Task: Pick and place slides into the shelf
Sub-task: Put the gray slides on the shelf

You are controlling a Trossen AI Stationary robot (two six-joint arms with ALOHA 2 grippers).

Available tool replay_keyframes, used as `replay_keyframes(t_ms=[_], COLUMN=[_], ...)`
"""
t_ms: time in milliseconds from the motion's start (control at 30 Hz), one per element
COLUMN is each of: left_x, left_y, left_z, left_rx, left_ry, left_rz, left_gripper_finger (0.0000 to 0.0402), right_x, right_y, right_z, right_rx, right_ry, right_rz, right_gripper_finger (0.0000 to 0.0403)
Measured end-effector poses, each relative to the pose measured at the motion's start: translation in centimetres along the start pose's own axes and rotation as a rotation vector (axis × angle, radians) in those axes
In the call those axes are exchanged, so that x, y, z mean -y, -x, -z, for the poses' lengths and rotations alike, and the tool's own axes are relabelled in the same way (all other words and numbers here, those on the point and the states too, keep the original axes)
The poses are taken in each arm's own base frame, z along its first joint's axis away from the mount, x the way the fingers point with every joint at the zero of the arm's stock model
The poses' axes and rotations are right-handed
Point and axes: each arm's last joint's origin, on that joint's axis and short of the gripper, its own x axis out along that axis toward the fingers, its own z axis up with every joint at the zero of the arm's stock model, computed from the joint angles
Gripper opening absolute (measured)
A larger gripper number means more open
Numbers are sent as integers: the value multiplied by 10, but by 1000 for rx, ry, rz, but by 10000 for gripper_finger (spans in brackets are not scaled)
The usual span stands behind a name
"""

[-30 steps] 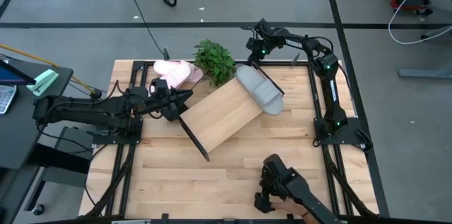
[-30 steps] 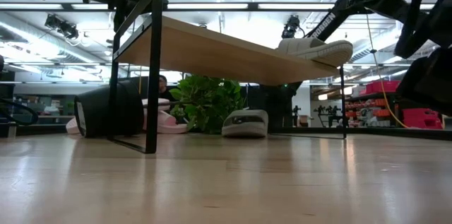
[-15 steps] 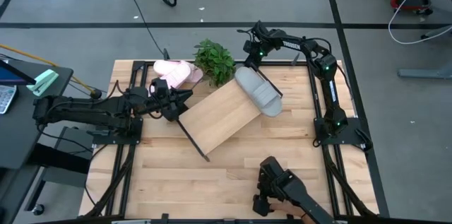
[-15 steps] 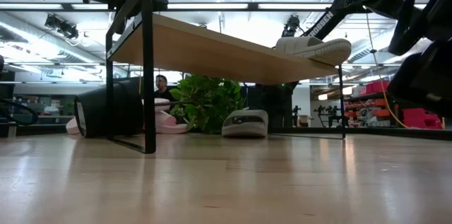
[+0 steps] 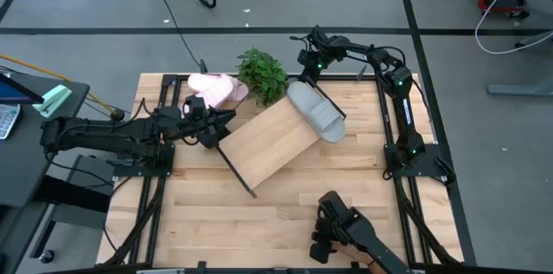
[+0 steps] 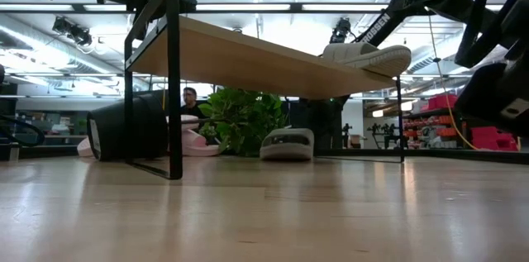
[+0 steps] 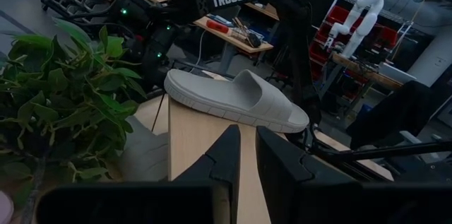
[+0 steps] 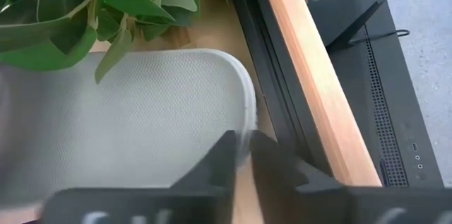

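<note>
On the wooden counter [image 5: 285,213] the shelf [image 5: 270,138] stands turned at an angle, near the middle of the high view. One grey slide [image 5: 316,110] lies on its upper right end, partly over the edge. The right end effector [image 5: 306,60] is low behind the shelf, at the upper middle of the frame, and its fingers [image 8: 212,164] are pressed almost together with only a thin gap; they hold nothing that I can see.

The left end effector [image 5: 214,127] is at the left end of the shelf, its fingers [image 7: 226,157] also nearly together. The pink slides [image 5: 213,91] lie at the upper left of the counter, just beside the green plant [image 5: 262,74]. In the low view a second grey slide [image 6: 287,144] lies on the counter beside the plant.
</note>
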Motion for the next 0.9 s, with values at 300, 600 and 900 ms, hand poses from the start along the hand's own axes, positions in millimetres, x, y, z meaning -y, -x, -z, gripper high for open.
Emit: replay_keyframes(t_ms=[300, 600, 900], left_x=[0, -1, -1], left_y=[0, 0, 0], left_z=[0, 2, 2], left_rx=[0, -19, -21], left_ry=[3, -1, -1], left_rz=[0, -9, -10], left_gripper_finger=[52, 52, 52], right_x=[1, 5, 9], right_y=[0, 2, 4], right_z=[0, 0, -5], right_rx=[2, 21, 63], right_ry=[2, -6, -27], right_rz=[9, 21, 53], right_gripper_finger=[4, 2, 1])
